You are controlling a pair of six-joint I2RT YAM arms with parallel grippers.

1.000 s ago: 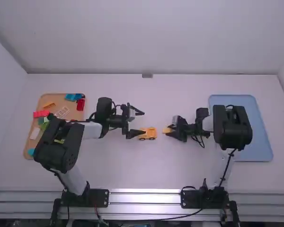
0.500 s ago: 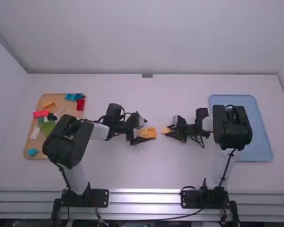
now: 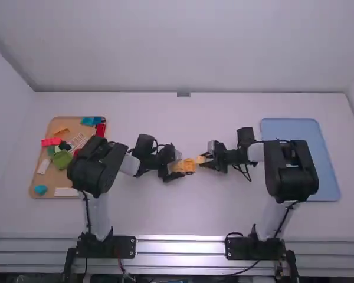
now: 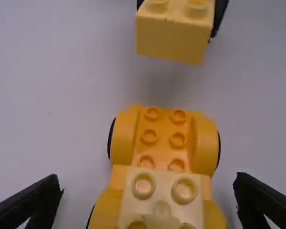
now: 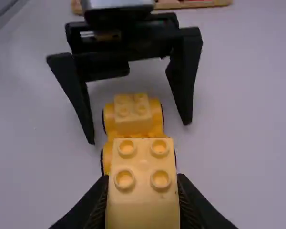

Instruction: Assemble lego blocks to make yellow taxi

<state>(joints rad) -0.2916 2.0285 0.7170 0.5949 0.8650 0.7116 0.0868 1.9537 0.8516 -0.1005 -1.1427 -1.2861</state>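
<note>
Yellow plastic, a two-by-two-studded block (image 5: 143, 164), was pinched firmly in the right gripper (image 5: 143, 181), out beyond the front of the wheeled base (image 4: 164, 138). The left gripper (image 4: 148, 183) stood spread, one finger on each side of that base, touching neither flank. The base rested upright on the white table (image 3: 194, 218), a paler block (image 4: 162, 202) on its other end. With nothing clamping it, the base could have skidded or twisted under a push; a crooked approach could have caught the studs' edges, and the two grippers, so near each other, might have bumped. Farther out lay the brown tray (image 3: 76, 125) of loose pieces and the blue tray (image 3: 290, 128).
</note>
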